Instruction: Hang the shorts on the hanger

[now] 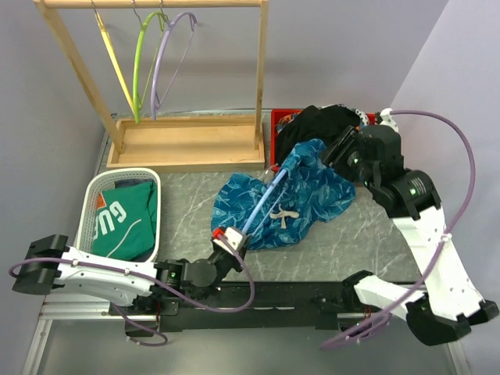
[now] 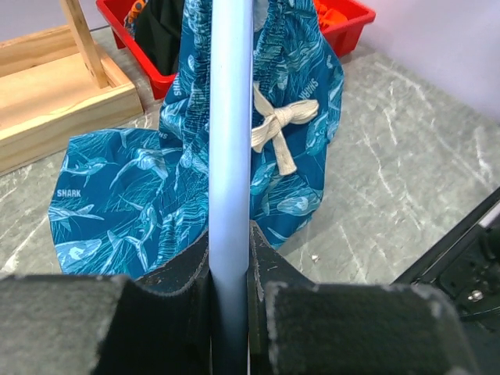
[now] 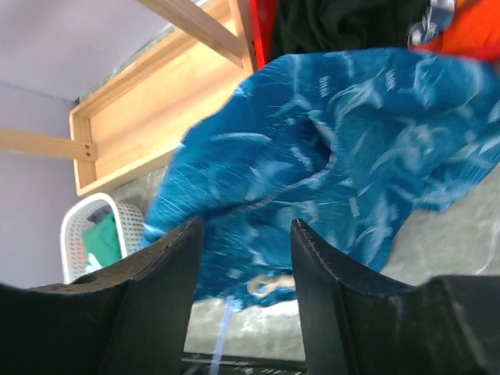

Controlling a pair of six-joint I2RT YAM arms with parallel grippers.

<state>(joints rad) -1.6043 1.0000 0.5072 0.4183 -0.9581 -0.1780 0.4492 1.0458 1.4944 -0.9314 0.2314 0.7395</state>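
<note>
Shorts (image 1: 285, 199) lay crumpled on the table (image 1: 375, 234), the hanger (image 1: 271, 193) crossing them. Left gripper (image 1: 232, 237) jaws clamped the hanger's bar; right gripper (image 3: 246, 242) jaws stood apart, empty. Unheld, the slick fabric might slide off when lifted.

Bright, even, diffuse light; only faint soft shadows under the shorts (image 1: 285, 195) on the worktop (image 1: 187, 203). Right wrist view motion-blurred across the shorts. Left wrist view sharp there; hanger (image 2: 230, 156) in front slightly soft.
</note>
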